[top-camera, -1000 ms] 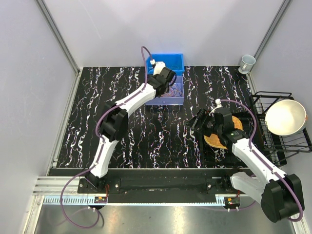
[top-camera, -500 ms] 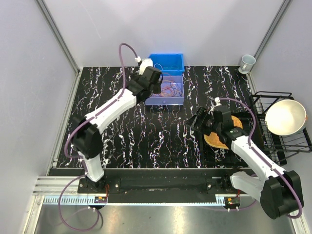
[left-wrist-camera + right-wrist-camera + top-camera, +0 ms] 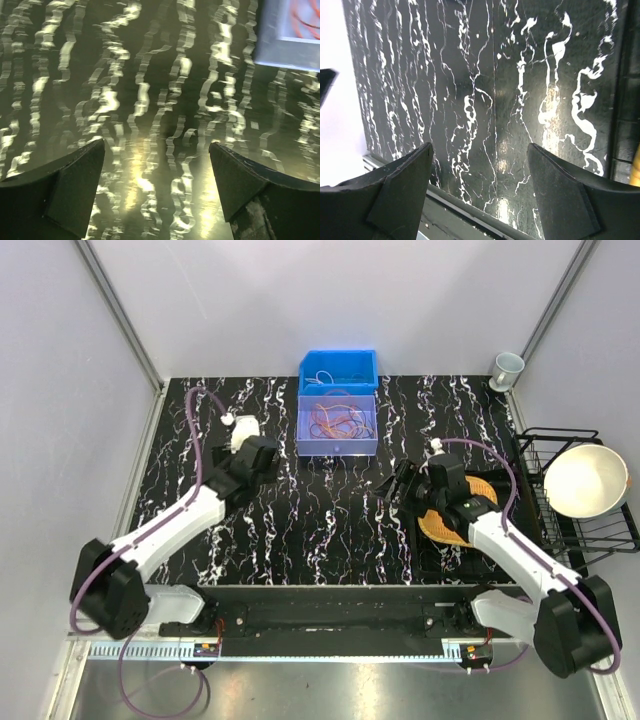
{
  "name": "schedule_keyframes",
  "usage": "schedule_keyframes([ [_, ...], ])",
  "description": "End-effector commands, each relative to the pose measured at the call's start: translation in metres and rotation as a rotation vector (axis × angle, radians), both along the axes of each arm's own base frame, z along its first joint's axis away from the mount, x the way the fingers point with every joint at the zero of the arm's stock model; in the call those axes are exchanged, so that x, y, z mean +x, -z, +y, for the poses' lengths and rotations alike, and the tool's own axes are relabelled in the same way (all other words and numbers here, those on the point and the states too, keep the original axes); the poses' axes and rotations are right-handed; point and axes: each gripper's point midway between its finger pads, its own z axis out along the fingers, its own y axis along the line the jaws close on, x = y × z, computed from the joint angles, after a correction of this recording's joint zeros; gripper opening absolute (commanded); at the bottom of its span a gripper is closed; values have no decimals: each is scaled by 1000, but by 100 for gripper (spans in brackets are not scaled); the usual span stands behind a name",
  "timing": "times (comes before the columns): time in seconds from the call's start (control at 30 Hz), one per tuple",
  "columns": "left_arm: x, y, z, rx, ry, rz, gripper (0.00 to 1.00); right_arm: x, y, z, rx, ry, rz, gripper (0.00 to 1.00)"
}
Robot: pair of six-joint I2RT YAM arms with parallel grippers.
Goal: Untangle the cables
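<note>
The cables [image 3: 338, 422] are a loose tangle of orange and red wires in the front compartment of a blue bin [image 3: 338, 449] at the back of the table. A pale wire [image 3: 322, 377] lies in the bin's rear compartment. My left gripper [image 3: 268, 462] hovers over bare marble left of the bin, open and empty. In the left wrist view the left gripper [image 3: 156, 150] shows wide-apart fingers, with the bin's corner [image 3: 280, 50] and a bit of orange cable [image 3: 300, 15] at top right. My right gripper [image 3: 393, 492] [image 3: 479, 150] is open and empty over the table's right middle.
An orange round mat [image 3: 455, 525] lies on a black tray under the right arm. A black wire rack [image 3: 560, 435] at the right edge holds a white bowl [image 3: 585, 480]. A cup [image 3: 507, 368] stands at the back right corner. Walls close in on three sides.
My left arm has swung from over the bin to the left and toward the front, leaving the cables in the bin, and its jaws have opened wider. The right arm shifted slightly left.
</note>
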Motion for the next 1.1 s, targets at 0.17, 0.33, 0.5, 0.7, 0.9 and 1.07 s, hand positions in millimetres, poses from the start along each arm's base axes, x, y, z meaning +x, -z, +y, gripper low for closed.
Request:
schedule_keyframes([
  [0.17, -17, -40, 62, 15, -139, -424, 88, 17, -23, 34, -9, -36, -109, 82],
  [0.33, -46, -28, 121, 49, -364, -548, 94, 19, -11, 35, -17, -40, -124, 82],
  [0.5, -69, -23, 160, 120, -574, -626, 99, 24, 7, 37, -39, -61, -136, 82],
  [0.7, -44, -8, 160, 32, -512, -706, 99, 25, 10, 43, -13, -89, -165, 84],
  [0.9, -7, -2, 141, 158, -328, -700, 95, 22, 12, 45, -2, -110, -184, 84],
  [1.07, 10, 11, 129, 172, -206, -660, 92, 19, 10, 46, 12, -121, -204, 86],
])
